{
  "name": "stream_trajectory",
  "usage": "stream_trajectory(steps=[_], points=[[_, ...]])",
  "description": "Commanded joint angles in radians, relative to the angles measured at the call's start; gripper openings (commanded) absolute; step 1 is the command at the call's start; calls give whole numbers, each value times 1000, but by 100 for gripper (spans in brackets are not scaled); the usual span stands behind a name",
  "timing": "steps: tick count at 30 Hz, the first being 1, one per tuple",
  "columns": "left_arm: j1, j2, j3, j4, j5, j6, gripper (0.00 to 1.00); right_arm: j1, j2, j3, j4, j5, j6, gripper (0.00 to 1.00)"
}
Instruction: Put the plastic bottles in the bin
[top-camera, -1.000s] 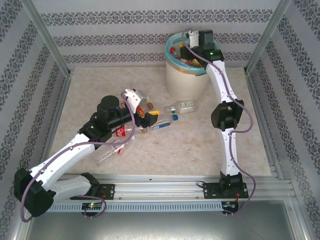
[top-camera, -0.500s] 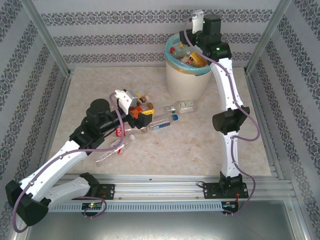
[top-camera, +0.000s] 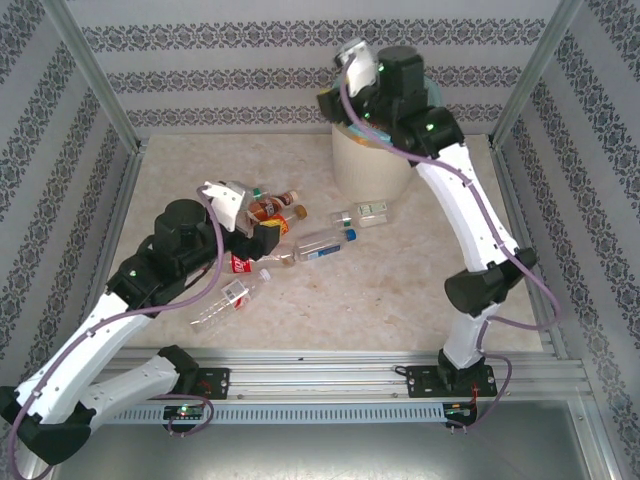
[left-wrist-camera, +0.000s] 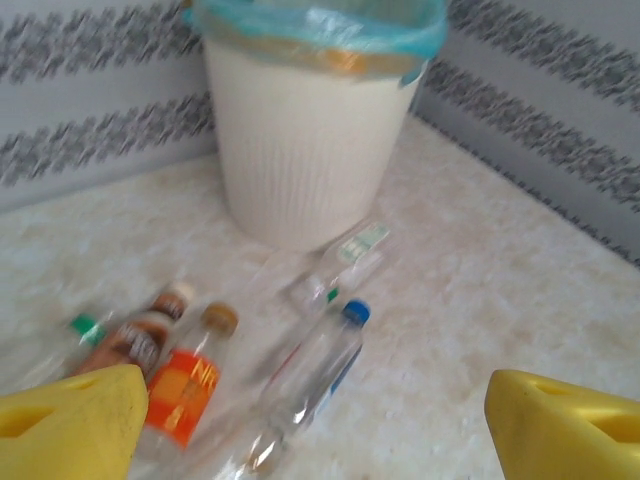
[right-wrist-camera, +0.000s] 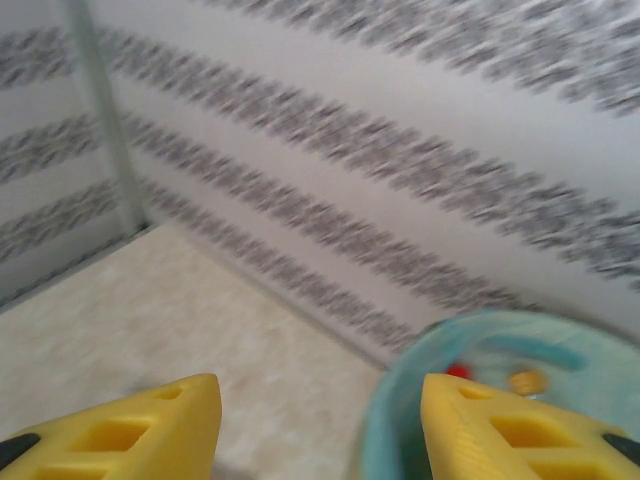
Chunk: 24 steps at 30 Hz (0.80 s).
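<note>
Top external view: several plastic bottles (top-camera: 318, 243) lie on the table (top-camera: 400, 290), near the bin (top-camera: 372, 170). Left gripper (left-wrist-camera: 315, 430) hangs over them, jaws wide apart, empty. Right gripper (right-wrist-camera: 320, 430) hangs above the bin's rim, jaws apart, empty.

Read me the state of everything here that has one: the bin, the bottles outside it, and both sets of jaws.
bin: upright, lined with a teal bag.
blue-capped bottle: lying on its side, cap on.
orange-label bottle: lying on its side, cap on.
brown-label bottle: lying on its side, cap on.
green-label bottle: lying on its side near the bin.
left gripper: jaws open, empty, over the bottles.
right gripper: jaws open, empty, by the bin's rim.
</note>
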Motion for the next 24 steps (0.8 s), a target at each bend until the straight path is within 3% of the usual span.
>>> stream_trajectory(steps=[1, 6, 11, 18, 24], points=[[9, -2, 59, -316, -77, -70, 87, 53, -109, -204, 106, -5, 5, 56], [12, 78, 71, -569, -120, -94, 87, 115, -271, -577, 272, 3, 68, 56], [34, 175, 42, -604, -155, -80, 87, 128, -424, -849, 390, 49, 149, 55], [59, 380, 42, -589, -72, -34, 89, 117, -595, -990, 387, 128, 99, 57], [79, 490, -11, -527, -64, 182, 90, 69, -700, -1098, 418, 156, 104, 58]])
